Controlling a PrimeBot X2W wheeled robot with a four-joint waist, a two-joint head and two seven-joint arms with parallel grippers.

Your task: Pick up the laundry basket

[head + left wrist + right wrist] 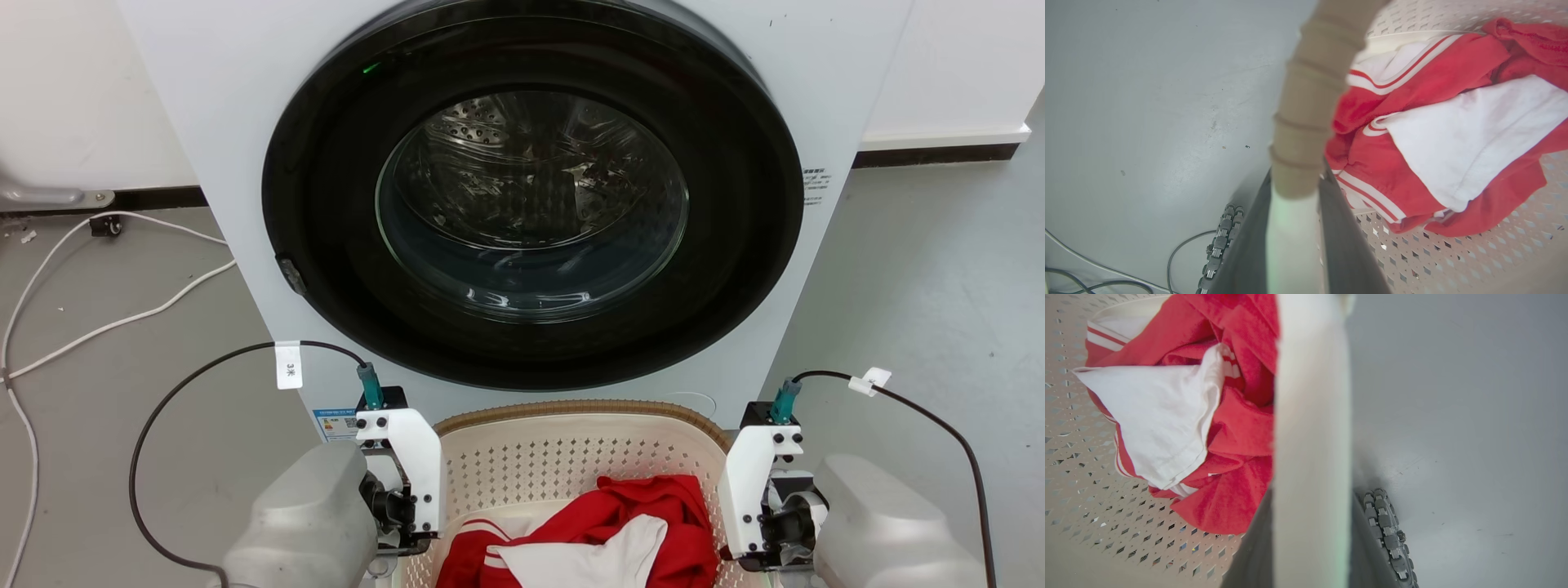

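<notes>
- You have the laundry basket [571, 461] at the bottom middle of the head view. It sits just in front of the washing machine [816, 98], below its round dark door [531, 196]. The cream perforated wall and the brown woven-look rim [571, 407] face you.
- A red garment with white stripes [645, 510] and a white cloth [588, 559] lie bunched together inside the basket.
- Your left pincer [1296, 179] is closed on the basket's left side. In the left wrist view its two dark fingers [1345, 245] press against the white left handle [1290, 245], one on either side. The brown rim runs up from between them.
- Your right pincer [1310, 498] is clamped on the white right handle [1310, 416]. In the right wrist view the handle rises as a pale band between that pincer's dark fingers [1249, 555].
- In the head view your two wrists stand at the basket's two sides, just beside the rim. The fingers point down there and are hidden.
- You cannot tell from these views whether the basket rests on the grey floor [939, 269] or hangs clear of it.
- A grey roller wheel [1220, 241] shows on the floor beside the left fingers, and a second roller wheel [1388, 535] beside the right ones.
- A white cable [122, 314] trails across the floor left of the washing machine, well apart from the basket.
</notes>
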